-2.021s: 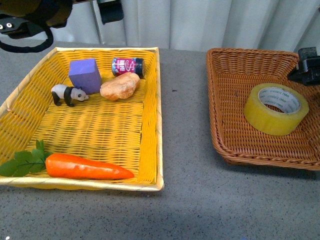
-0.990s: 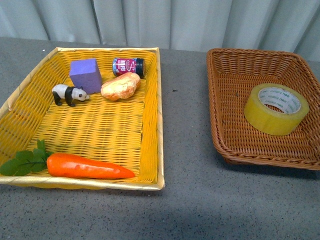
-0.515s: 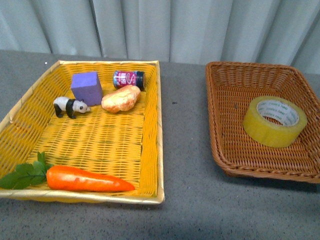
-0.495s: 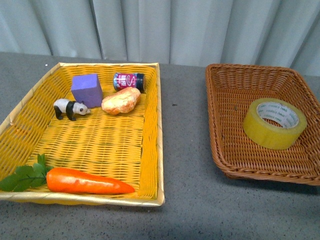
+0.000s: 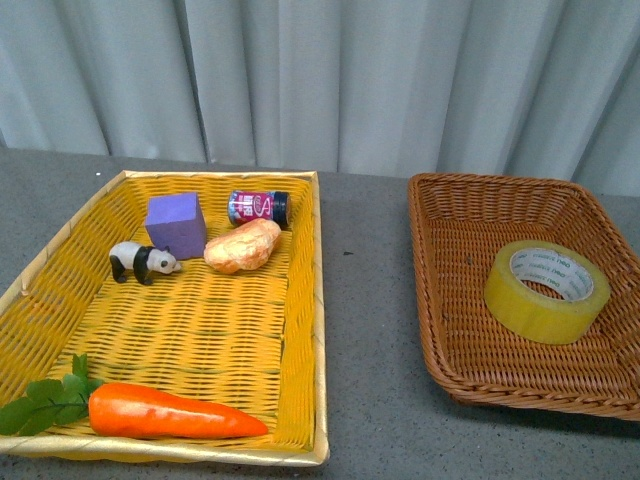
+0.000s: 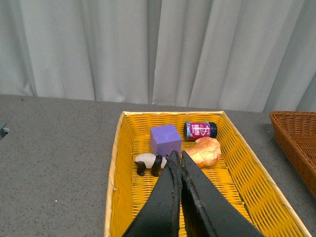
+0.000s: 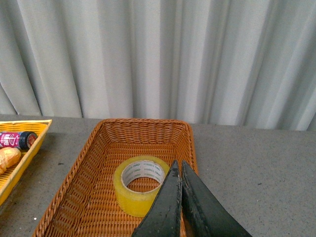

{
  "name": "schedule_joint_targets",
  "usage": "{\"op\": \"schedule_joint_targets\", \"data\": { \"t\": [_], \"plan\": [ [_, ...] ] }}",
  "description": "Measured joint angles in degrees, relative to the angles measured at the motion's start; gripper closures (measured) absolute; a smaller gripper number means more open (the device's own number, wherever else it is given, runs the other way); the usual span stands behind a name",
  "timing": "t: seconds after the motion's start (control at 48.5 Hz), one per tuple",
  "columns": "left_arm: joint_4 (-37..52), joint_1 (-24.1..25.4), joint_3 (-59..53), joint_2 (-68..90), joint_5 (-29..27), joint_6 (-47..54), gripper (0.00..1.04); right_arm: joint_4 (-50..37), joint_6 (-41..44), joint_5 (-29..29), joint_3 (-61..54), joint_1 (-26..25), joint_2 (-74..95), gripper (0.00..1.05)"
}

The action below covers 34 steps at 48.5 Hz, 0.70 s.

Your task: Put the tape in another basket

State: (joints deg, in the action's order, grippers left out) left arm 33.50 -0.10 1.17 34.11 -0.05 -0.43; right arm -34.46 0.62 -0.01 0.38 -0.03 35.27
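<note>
Tape [image 5: 546, 291] lies flat inside the brown basket [image 5: 450, 300], delivered it seems; both grippers, left [image 6: 177, 160] and right [image 7: 177, 170], hang clear with jaws closed on nothing.

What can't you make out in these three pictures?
- Front view: neither end effector shows; the brown basket is cut off at the right edge.
- Front view: print on the tape core and the small jar label is too small to read.
- Left wrist view: the closed left end effector hides part of the panda.
</note>
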Motion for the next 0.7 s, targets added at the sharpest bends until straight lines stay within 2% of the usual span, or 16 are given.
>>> {"op": "schedule_joint_targets", "data": {
  "t": [0.371,0.701],
  "plan": [
    [-13.55,0.00,-0.04,-14.36,0.00,0.00,1.01,13.86,0.00,0.00,-0.09,0.00,-14.80,1.04],
    [-19.54,0.00,-0.04,-20.39,0.00,0.00,1.01,20.06,0.00,0.00,-0.09,0.00,-21.09,1.04]
  ]
}}
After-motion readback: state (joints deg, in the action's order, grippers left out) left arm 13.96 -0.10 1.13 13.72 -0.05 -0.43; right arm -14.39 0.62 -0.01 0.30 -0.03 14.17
